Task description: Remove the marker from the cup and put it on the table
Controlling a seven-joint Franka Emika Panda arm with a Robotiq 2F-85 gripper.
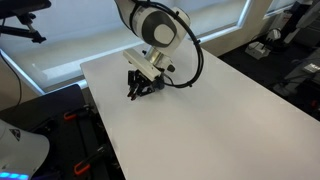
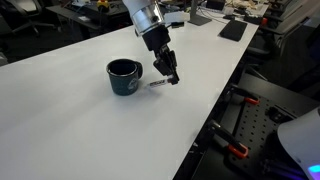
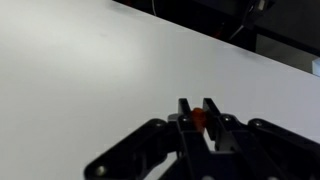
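My gripper [image 2: 172, 78] is shut on the marker [image 2: 158, 84], a thin stick lying nearly level just above the white table [image 2: 80, 130], right beside the dark cup [image 2: 124, 76]. The marker is outside the cup. In the wrist view the marker's orange-red end [image 3: 198, 118] sits pinched between the two black fingers [image 3: 198, 108], over bare table [image 3: 80, 70]. In an exterior view the gripper [image 1: 137, 92] hangs low over the table's [image 1: 200, 120] far left part. I cannot make out the cup there.
A dark flat object [image 2: 232, 30] lies at the table's far end. Black frames with red clamps stand beside the table edge [image 2: 240, 150] [image 1: 80, 120]. A white rounded object [image 1: 20, 150] sits low beside the table. Office clutter lies beyond.
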